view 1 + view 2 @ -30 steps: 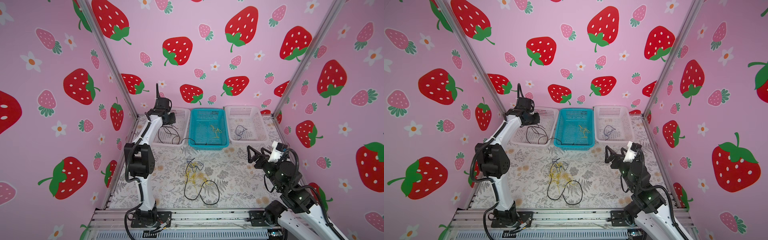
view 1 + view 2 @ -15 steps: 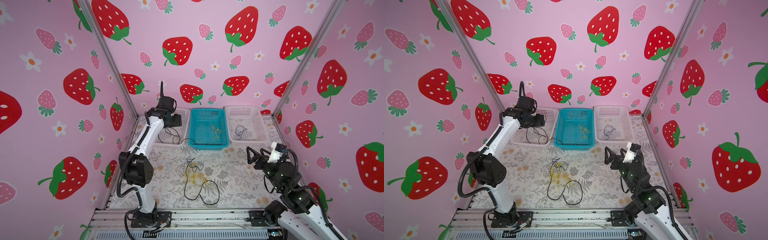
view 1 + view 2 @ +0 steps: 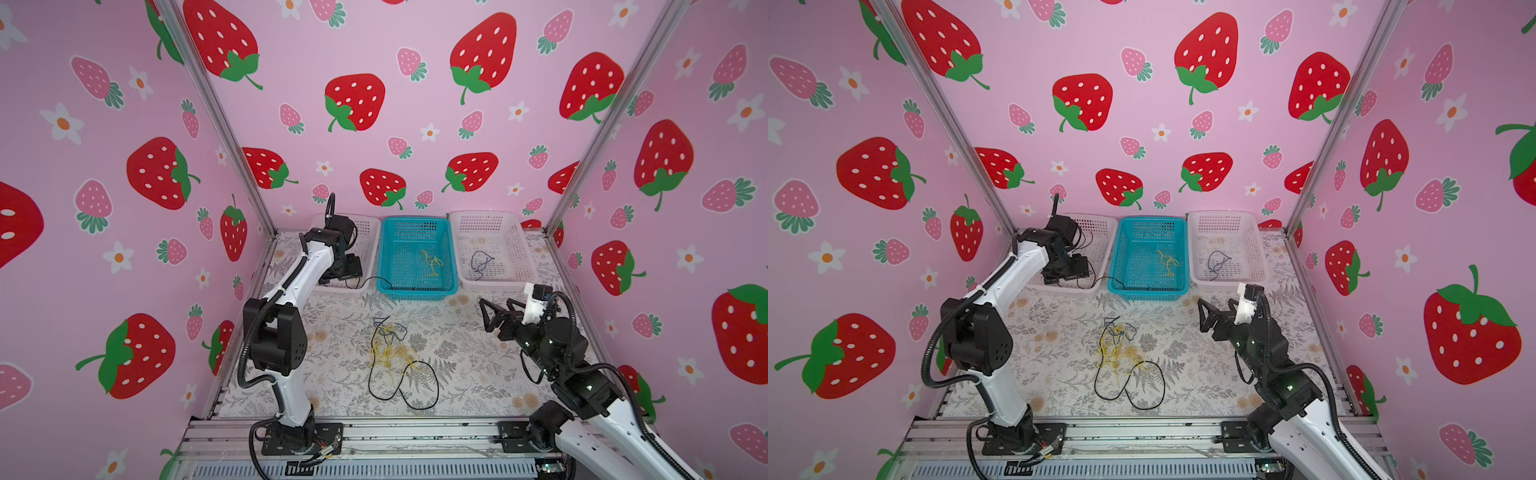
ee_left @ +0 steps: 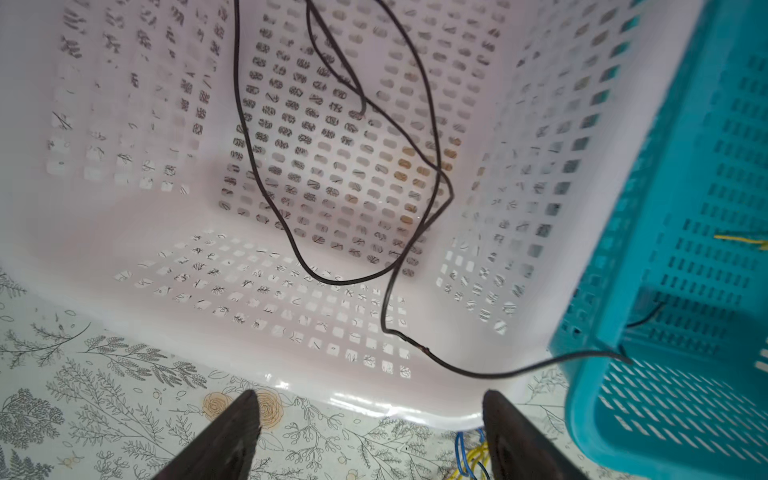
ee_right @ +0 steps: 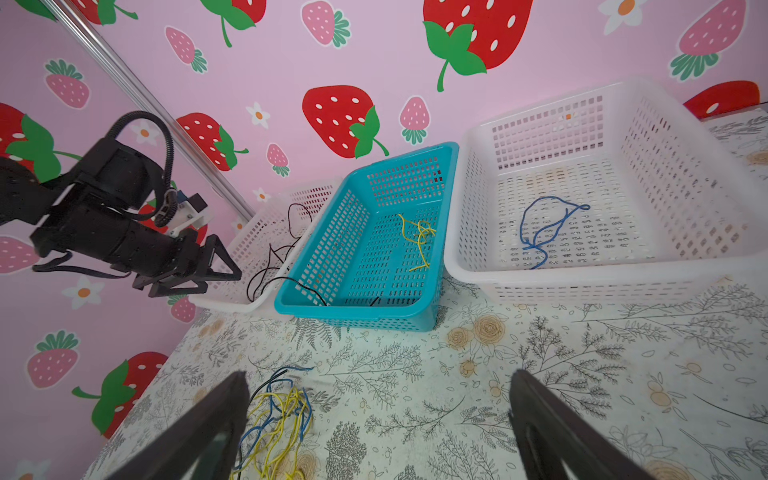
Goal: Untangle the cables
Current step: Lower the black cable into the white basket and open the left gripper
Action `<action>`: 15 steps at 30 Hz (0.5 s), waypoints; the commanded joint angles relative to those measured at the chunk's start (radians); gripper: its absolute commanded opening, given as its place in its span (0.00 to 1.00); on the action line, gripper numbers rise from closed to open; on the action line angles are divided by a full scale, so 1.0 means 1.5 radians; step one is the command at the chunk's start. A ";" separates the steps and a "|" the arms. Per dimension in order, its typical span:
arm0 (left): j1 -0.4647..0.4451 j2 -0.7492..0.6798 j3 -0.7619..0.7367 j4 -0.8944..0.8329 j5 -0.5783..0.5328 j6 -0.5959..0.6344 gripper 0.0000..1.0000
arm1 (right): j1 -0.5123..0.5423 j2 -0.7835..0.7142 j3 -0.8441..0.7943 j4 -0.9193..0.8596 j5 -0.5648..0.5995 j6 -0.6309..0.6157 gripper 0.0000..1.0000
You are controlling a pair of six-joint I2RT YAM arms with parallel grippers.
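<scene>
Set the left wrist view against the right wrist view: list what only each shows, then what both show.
Left wrist only: inside the left white basket, the black cable looped across its floor. Right wrist only: the right white basket holding a blue cable, and the left arm. Both: the black cable trailing into the teal basket, a yellow cable there, and the loose tangle of cables.

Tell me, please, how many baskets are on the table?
3, side by side in a row at the back: the left white basket, partly covered by the robot arm; the teal basket in the middle; the right white basket. No others show.
</scene>
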 commanded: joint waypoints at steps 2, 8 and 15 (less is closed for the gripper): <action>0.004 0.044 0.052 -0.041 -0.035 -0.025 0.81 | -0.001 -0.012 -0.012 0.017 -0.014 -0.008 0.98; 0.010 0.088 0.087 -0.019 -0.015 -0.021 0.68 | -0.001 -0.017 -0.014 0.019 -0.017 -0.008 0.98; 0.019 0.150 0.134 -0.032 0.000 -0.015 0.42 | -0.001 -0.024 -0.013 0.015 -0.014 -0.012 0.98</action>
